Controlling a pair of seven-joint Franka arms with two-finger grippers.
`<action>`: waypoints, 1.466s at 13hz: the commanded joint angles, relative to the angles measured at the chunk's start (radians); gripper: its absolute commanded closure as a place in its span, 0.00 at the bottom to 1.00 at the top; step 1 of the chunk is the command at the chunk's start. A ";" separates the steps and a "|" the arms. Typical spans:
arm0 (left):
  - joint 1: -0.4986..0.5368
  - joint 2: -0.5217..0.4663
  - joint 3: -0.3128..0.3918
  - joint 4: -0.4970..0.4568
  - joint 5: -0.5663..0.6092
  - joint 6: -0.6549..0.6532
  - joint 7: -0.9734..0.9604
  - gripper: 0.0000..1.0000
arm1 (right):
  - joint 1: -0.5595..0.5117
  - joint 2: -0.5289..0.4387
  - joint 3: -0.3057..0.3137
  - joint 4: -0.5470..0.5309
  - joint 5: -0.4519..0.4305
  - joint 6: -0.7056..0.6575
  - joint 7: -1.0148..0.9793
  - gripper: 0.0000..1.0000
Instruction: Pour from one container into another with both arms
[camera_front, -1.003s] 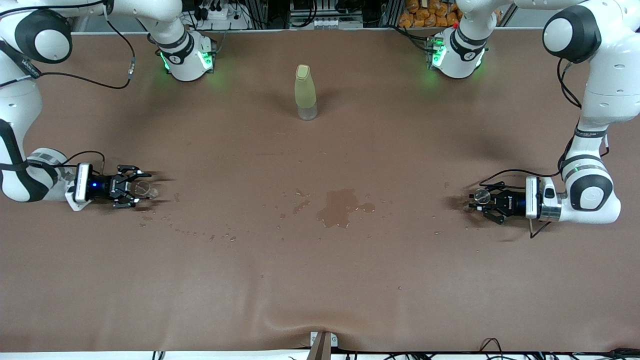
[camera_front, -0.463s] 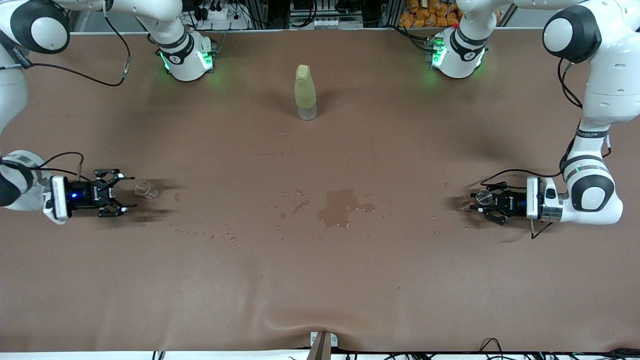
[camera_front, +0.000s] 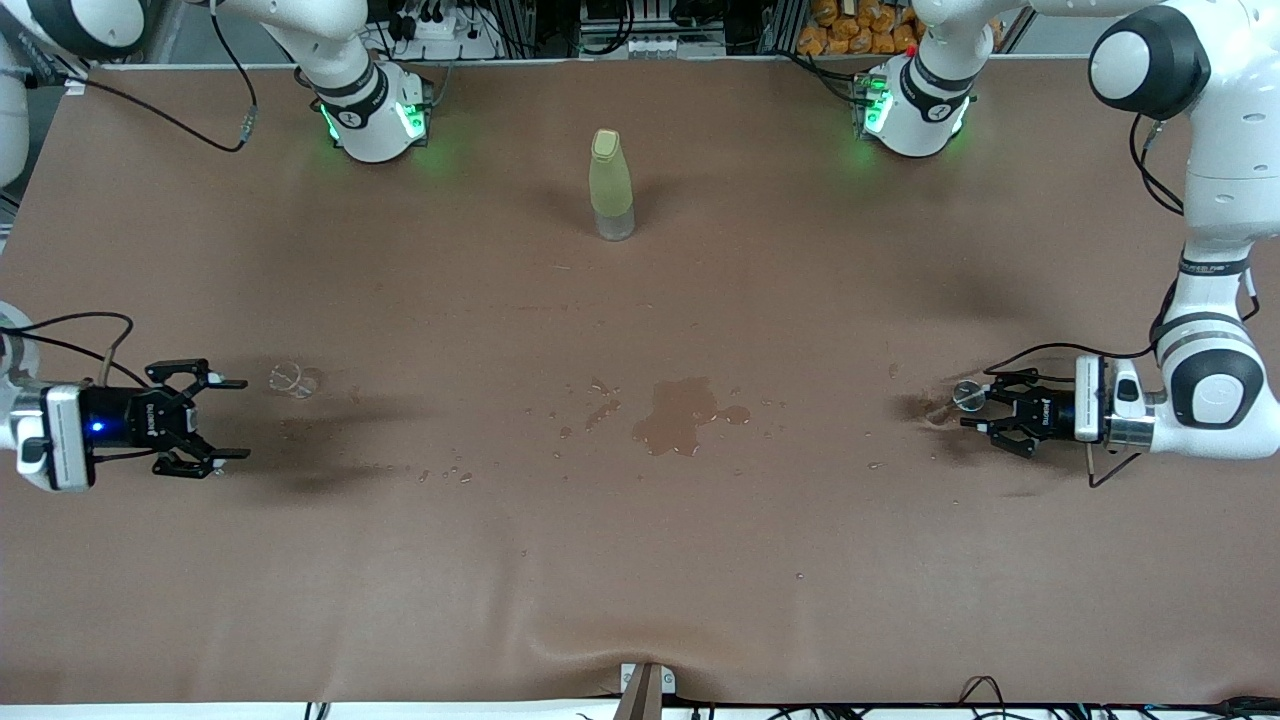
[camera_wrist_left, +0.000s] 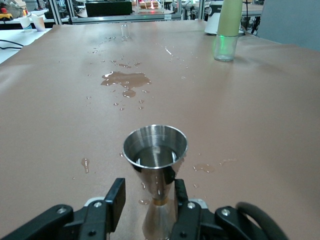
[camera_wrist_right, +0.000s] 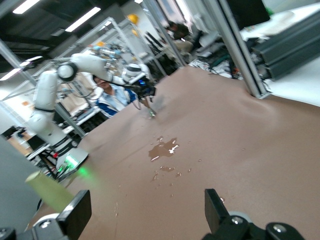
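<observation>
Front and wrist views, pouring task near its close. My right claw stands wide open and empty above the table at the right arm's end; a second ago it was mostly open at the small clear cup, which now sits alone on the table just ahead of my open fingers, apart from them. My left claw — low at the left arm's end — has its fingers set either side of the steel measuring cup, upright with its waist between them; a narrow gap shows at one finger, so the grip is released. A puddle with scattered drops lies between my two claws, and a yellow-green bottle stands toward the bases. I judge the pour finished: one vessel is set down and freed, and the steel one has been let go too.
</observation>
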 joint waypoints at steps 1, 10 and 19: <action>0.012 -0.067 -0.006 -0.006 0.054 -0.017 0.010 0.53 | 0.055 -0.123 -0.012 -0.025 -0.081 0.073 0.203 0.00; -0.049 -0.354 -0.017 0.076 0.213 -0.018 -0.562 0.38 | 0.221 -0.352 -0.008 -0.028 -0.558 0.163 0.779 0.00; -0.270 -0.569 -0.019 0.078 0.629 0.077 -1.696 0.00 | 0.357 -0.626 -0.131 -0.205 -0.850 0.187 1.153 0.00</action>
